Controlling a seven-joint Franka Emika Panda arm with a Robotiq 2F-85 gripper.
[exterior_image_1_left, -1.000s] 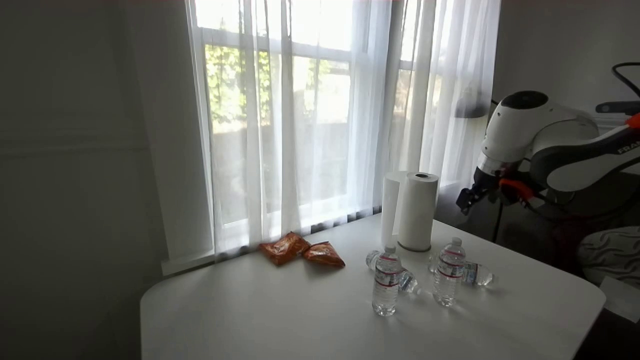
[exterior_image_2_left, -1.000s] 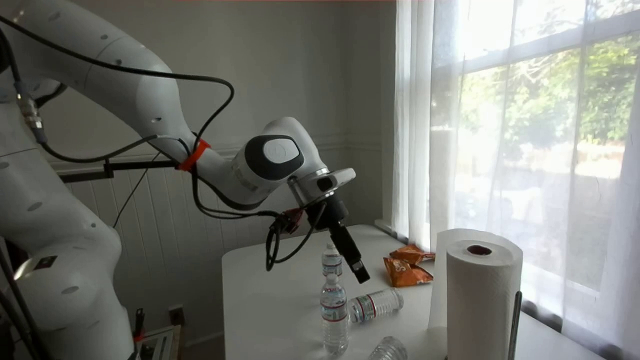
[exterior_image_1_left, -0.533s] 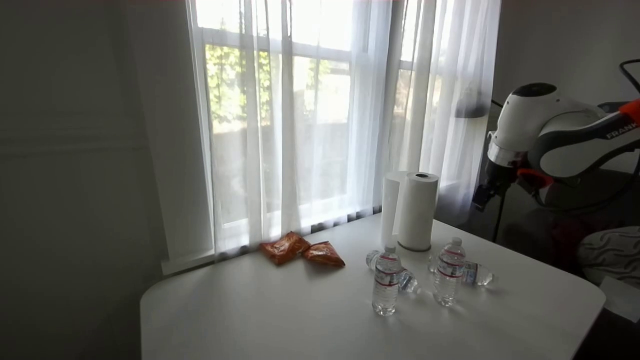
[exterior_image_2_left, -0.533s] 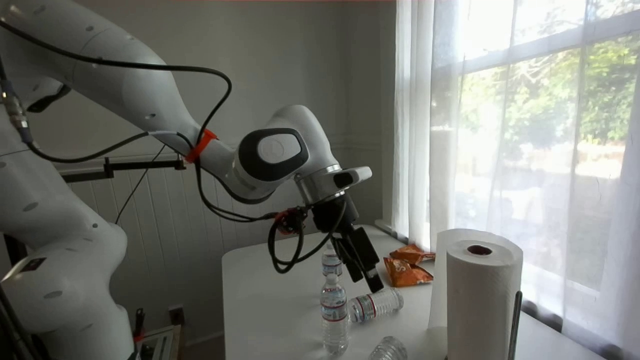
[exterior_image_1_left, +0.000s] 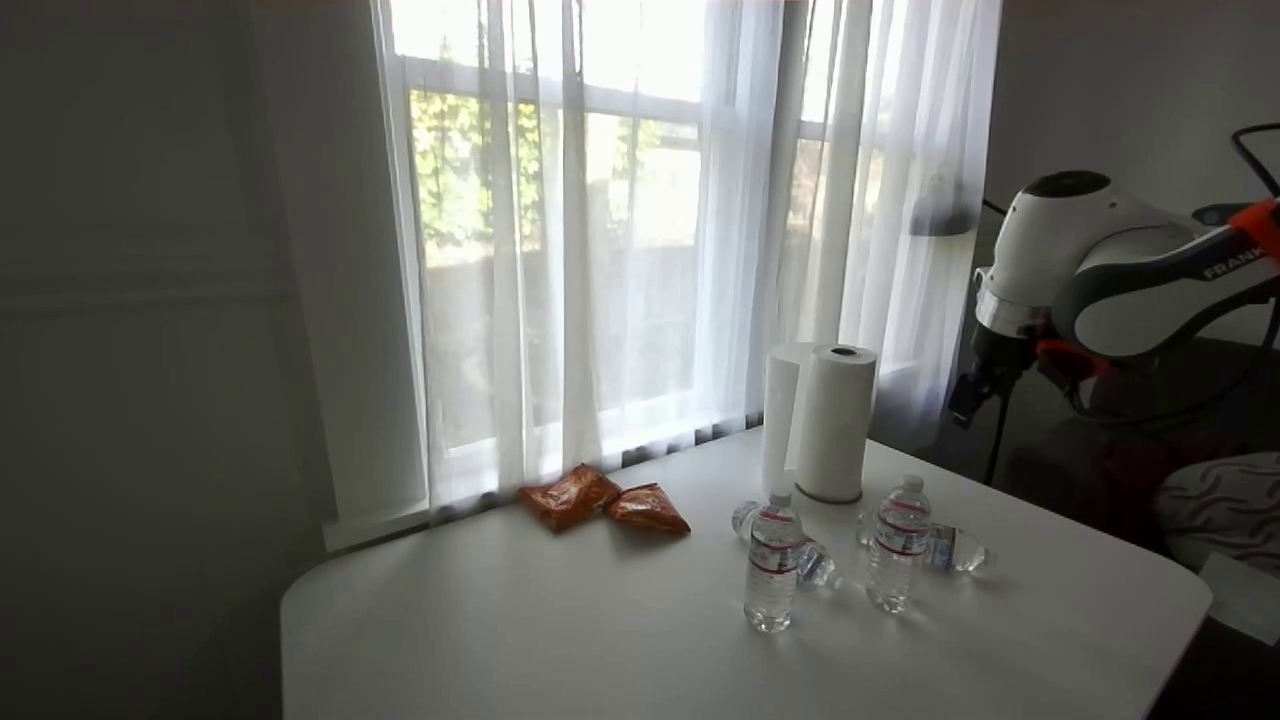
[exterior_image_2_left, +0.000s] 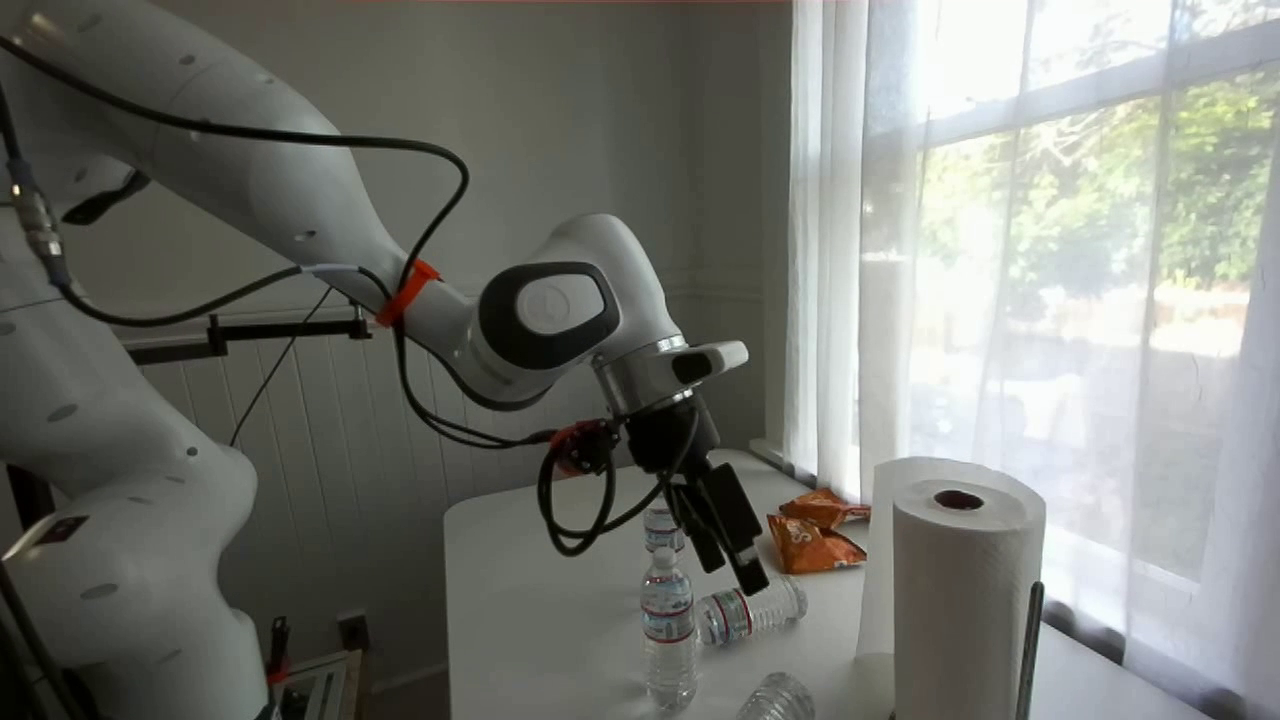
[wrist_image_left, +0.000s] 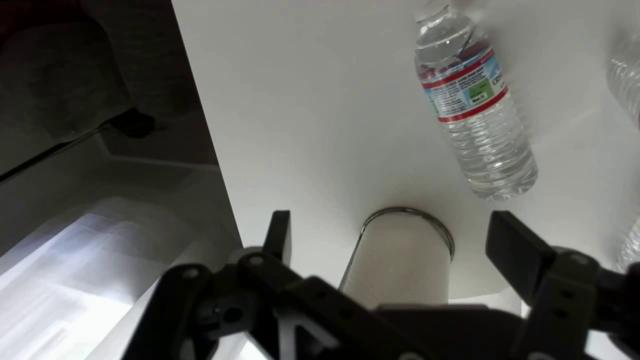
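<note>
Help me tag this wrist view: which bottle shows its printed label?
The lying bottle nearest the paper towel roll; the other two, cut off at the right edge, show only clear plastic.

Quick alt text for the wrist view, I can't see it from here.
Empty jaws stand wide open, a white paper towel roll showing between them low in the picture. Above, a clear water bottle with a red-edged label lies on a white table. Parts of other clear bottles show at the right edge.

A white paper towel roll (exterior_image_2_left: 962, 610) stands up at lower right in an exterior view, its end loose.
</note>
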